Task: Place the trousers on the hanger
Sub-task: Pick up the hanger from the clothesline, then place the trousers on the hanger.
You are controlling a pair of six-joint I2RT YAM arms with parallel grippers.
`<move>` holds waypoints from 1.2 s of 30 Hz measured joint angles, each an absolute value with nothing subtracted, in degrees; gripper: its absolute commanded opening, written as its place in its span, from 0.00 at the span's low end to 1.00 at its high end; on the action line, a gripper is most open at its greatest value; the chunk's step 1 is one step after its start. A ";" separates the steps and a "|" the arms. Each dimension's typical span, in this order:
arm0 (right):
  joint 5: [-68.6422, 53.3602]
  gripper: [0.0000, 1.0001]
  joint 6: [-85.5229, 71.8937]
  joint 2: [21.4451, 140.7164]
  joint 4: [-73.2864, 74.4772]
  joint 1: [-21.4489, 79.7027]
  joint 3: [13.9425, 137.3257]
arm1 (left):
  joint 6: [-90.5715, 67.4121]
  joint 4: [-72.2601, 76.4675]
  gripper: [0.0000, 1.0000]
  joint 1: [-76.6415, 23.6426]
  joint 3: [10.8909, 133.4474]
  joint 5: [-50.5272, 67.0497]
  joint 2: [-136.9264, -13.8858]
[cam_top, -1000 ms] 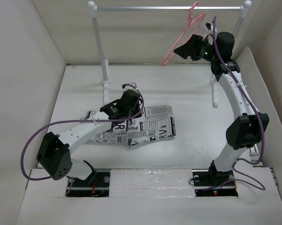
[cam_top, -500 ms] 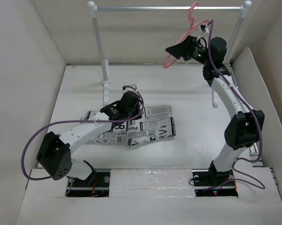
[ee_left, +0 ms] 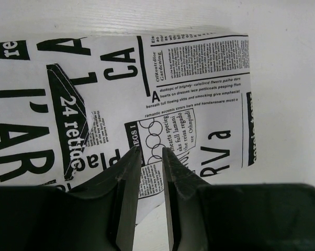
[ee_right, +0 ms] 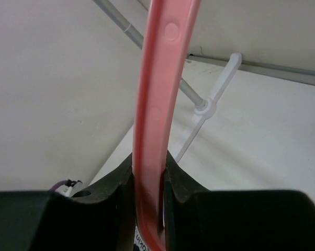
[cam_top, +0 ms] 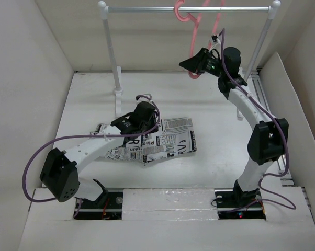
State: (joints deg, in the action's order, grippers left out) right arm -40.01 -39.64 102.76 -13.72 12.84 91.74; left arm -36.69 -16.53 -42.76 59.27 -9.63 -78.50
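The trousers (cam_top: 170,141), white cloth printed with black newspaper text, lie folded flat on the table. My left gripper (cam_top: 127,123) sits low over them. In the left wrist view its jaws (ee_left: 150,150) stand a narrow gap apart, and the printed cloth (ee_left: 94,104) lies flat beneath them with nothing pinched. The pink hanger (cam_top: 197,31) hangs by its hook from the rail. My right gripper (cam_top: 193,65) is raised at the back and shut on the hanger's lower part. In the right wrist view the pink bar (ee_right: 157,104) runs straight up between the closed fingers (ee_right: 148,167).
The white-and-silver rail (cam_top: 147,9) spans the back on two posts, with the left post's foot (cam_top: 117,93) just behind the trousers. White walls enclose the table on the left, back and right. The right arm arches up along the right side.
My right gripper has closed on the hanger and swung left, and the hanger's hook has slid left along the rail. The left arm and the trousers have not moved.
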 measured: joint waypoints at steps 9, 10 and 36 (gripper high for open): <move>-39.44 0.05 -34.70 98.28 -8.45 12.84 91.72 | -36.84 -19.35 0.44 -42.76 63.94 -9.61 -78.04; -39.44 0.05 -34.76 97.03 -8.58 12.82 90.74 | -36.64 -19.62 0.46 -42.76 65.82 -9.50 -77.84; -51.59 0.00 -36.23 80.18 -19.73 10.50 61.47 | -36.38 -9.54 0.56 -42.17 89.52 -0.08 -86.70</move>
